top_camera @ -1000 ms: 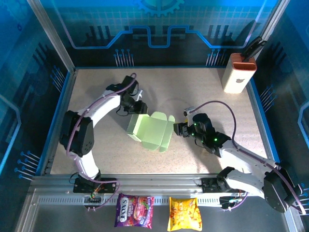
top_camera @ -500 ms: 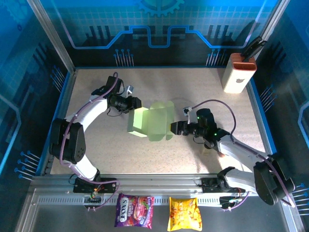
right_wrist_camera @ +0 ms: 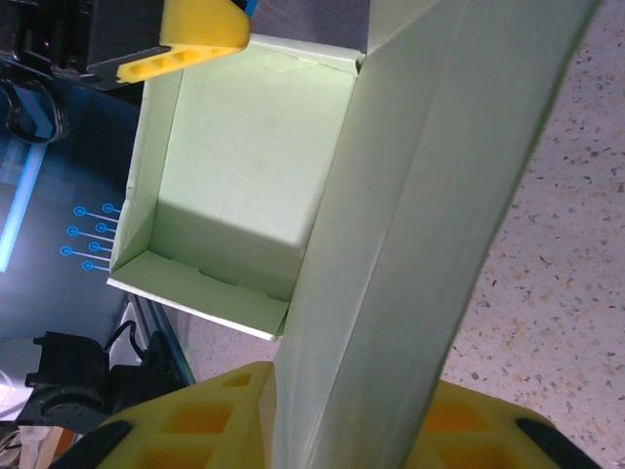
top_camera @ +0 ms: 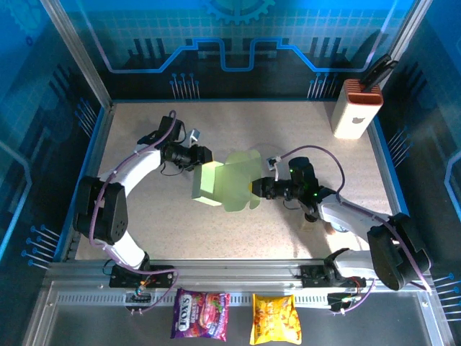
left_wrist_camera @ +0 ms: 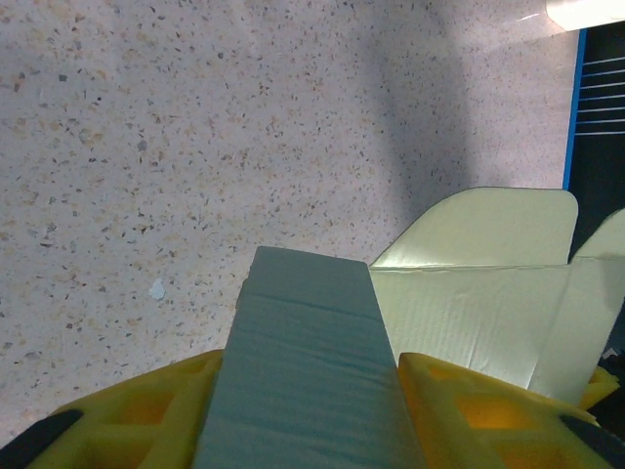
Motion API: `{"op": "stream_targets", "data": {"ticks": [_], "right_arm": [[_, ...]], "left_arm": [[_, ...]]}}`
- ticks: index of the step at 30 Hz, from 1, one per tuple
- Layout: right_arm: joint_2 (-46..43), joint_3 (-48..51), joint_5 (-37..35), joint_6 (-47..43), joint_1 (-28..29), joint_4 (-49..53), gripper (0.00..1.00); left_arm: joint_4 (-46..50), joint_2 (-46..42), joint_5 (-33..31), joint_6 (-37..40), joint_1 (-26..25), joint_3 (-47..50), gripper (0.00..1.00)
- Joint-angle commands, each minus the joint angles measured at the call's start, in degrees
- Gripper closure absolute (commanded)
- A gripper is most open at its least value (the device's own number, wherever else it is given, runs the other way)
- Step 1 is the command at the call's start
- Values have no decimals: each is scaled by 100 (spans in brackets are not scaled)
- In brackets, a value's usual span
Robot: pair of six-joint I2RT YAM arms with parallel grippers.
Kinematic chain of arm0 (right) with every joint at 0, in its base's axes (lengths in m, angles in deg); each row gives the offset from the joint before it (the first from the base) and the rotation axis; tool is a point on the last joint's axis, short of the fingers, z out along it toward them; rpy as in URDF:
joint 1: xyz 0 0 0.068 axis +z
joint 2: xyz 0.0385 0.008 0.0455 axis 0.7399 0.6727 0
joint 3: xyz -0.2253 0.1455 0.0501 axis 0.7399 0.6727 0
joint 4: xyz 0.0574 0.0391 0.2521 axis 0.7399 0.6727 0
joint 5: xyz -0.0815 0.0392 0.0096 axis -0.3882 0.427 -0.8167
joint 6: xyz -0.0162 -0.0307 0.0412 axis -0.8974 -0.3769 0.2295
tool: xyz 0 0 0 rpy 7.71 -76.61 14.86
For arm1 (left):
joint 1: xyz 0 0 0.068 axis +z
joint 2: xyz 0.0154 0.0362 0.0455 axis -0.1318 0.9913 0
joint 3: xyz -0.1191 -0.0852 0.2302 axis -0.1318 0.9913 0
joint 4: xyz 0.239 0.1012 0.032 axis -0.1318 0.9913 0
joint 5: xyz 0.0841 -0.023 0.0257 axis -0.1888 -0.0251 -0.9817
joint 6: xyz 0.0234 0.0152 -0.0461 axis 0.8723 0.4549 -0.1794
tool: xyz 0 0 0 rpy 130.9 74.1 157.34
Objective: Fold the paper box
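Over the last second the right end effector [top_camera: 254,189] has moved left, from clear of the paper box [top_camera: 225,186], and narrowed onto its right-hand flap. The left end effector [top_camera: 206,157] has swung round at the box's far-left edge, and the box has tipped up off the bench [top_camera: 288,238].

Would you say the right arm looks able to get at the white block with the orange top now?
Probably not yet: the right end effector is closed on a flap of the paper box, so it must let go first. Otherwise nothing stands between it and the white block.
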Motion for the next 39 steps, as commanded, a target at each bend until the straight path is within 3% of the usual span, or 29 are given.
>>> {"op": "stream_targets", "data": {"ticks": [1, 5, 10, 14, 19, 28, 33, 36, 39], "right_arm": [[107, -170, 78, -13, -67, 43, 71], [178, -188, 114, 22, -70, -30, 75], [170, -245, 37, -50, -68, 176, 92], [41, -458, -105, -391, -70, 855, 100], [-95, -1049, -341, -1309, -103, 2356, 100], [403, -2874, -921, -3670, -73, 5473, 100], [841, -3861, -1386, -5036, 124, 6775, 100], [1155, -4330, -1712, -5527, 223, 7185, 100], [1488, -4798, -1939, -5895, 305, 7560, 99]], "left_arm": [[-140, -214, 212, -142, 39, 82, 59], [-197, -221, 240, -167, 40, 122, 59], [-232, -234, 233, -169, 46, 141, 58], [-166, -319, 48, -81, 54, 148, 42], [223, -507, -491, 262, 93, 49, 29], [366, -1301, -1085, 1107, 199, 188, 24], [-218, -2153, -1296, 1592, 198, 666, 13], [-784, -2764, -1103, 2122, 203, 1194, 3], [-1263, -3351, -1575, 2055, 206, 1715, 0]]}}
